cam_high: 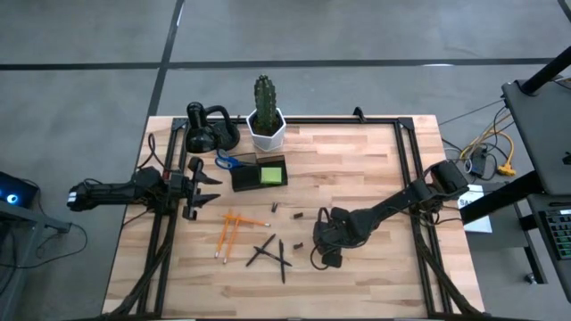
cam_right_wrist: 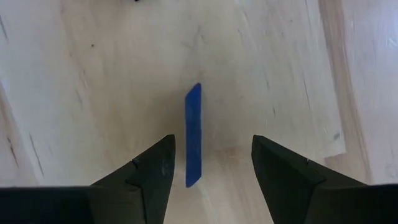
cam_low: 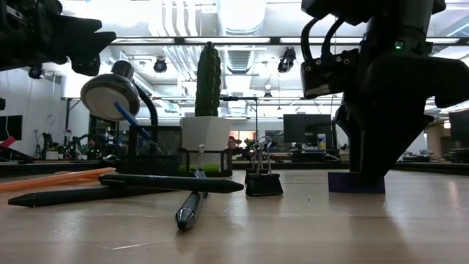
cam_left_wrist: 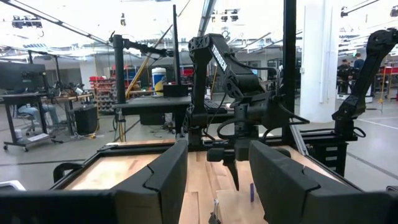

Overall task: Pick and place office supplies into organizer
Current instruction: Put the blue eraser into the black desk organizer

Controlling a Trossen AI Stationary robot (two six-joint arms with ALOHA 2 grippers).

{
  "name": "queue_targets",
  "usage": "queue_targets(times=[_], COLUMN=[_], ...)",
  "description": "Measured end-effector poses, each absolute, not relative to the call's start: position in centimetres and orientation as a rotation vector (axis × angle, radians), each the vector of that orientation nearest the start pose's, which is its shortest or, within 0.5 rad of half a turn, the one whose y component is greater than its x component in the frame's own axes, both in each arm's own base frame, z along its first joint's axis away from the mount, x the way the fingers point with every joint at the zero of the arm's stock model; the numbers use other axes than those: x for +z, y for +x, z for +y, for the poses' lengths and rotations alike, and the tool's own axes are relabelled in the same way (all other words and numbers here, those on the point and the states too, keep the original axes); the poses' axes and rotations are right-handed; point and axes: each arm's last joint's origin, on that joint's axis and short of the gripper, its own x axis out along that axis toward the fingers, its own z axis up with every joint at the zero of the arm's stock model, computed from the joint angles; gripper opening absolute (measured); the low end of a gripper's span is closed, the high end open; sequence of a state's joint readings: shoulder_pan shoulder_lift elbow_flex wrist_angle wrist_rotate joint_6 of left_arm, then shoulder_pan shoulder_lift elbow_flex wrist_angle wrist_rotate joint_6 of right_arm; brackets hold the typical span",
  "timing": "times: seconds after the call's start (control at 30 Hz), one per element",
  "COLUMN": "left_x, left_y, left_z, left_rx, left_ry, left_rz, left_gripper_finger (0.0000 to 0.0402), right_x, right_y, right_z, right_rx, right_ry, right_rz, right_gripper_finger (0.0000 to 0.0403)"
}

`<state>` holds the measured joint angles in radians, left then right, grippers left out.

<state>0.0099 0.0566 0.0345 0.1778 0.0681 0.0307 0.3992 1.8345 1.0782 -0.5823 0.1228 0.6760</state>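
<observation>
- Now the table [cam_high: 375, 267] carries everything, with the cactus pot [cam_high: 266, 130] at its far edge.
- Right gripper [cam_right_wrist: 211, 158] hangs low at the near middle, fingers spread either side of a thin blue strip [cam_right_wrist: 193, 134] standing on edge on the wood.
- Left gripper [cam_high: 207, 189] waits at the left, jaws spread, empty.
- Organizer [cam_high: 260, 173] sits near the pot, green pad [cam_high: 272, 174] inside, scissors [cam_high: 229, 161] just left.
- Pencils [cam_high: 229, 230] and pens [cam_high: 271, 252] lie loose near the front.
</observation>
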Motion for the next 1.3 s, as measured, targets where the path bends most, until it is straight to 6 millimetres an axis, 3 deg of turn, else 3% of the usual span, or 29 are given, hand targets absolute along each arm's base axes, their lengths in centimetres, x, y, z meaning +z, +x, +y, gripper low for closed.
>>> queue_targets(times=[0.7,1.3], left_x=[18.78,18.78], left_y=[9.82,9.82], left_z=[-0.1,-0.1], left_rx=[-0.055,-0.056], left_ry=[0.038,0.038], left_rz=[-0.155,-0.155], left_gripper_finger=[0.0157,0.0157], right_x=[13.23,13.25], right_y=[30.73,30.7], right_z=[12.79,12.81], right_rx=[-0.197,-0.192], right_ry=[0.235,0.244], right_rz=[1.314,1.322], right_gripper_finger=[0.0185,0.0094])
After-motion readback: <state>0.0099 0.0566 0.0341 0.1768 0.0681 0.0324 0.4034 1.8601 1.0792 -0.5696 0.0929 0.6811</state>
